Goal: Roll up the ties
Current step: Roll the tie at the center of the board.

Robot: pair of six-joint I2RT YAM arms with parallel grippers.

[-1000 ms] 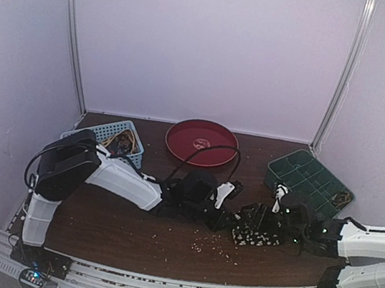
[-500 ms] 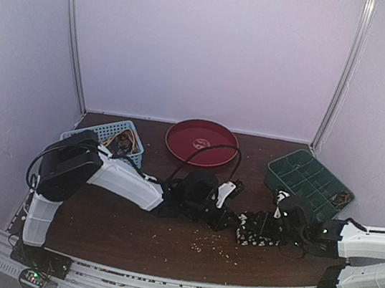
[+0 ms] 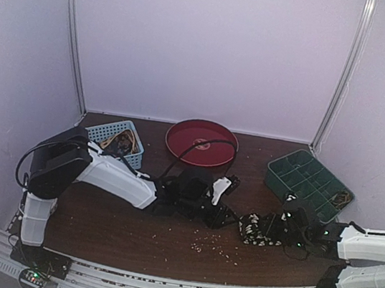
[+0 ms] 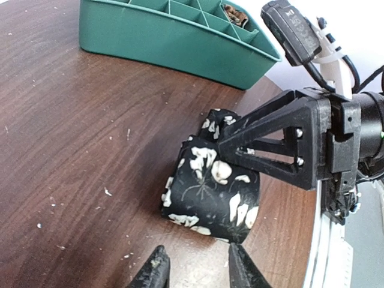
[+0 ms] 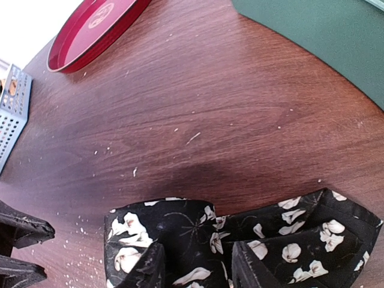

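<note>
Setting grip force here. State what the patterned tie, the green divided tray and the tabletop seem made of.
The tie: soft cloth, perhaps silk or polyester, matte black with white flowers; it folds and creases. The green tray: likely moulded plastic, smooth with slight sheen, thin even walls. The tabletop: dark wood grain, possibly laminate, semi-gloss.

A: Overhead view's dim, soft, violet-tinted; the desk [image 3: 128, 232] reads nearly black.
B: Wrist views are brighter, crisper. Blown-out white at 2 o'clock on the left, 11 o'clock on the right.
</note>
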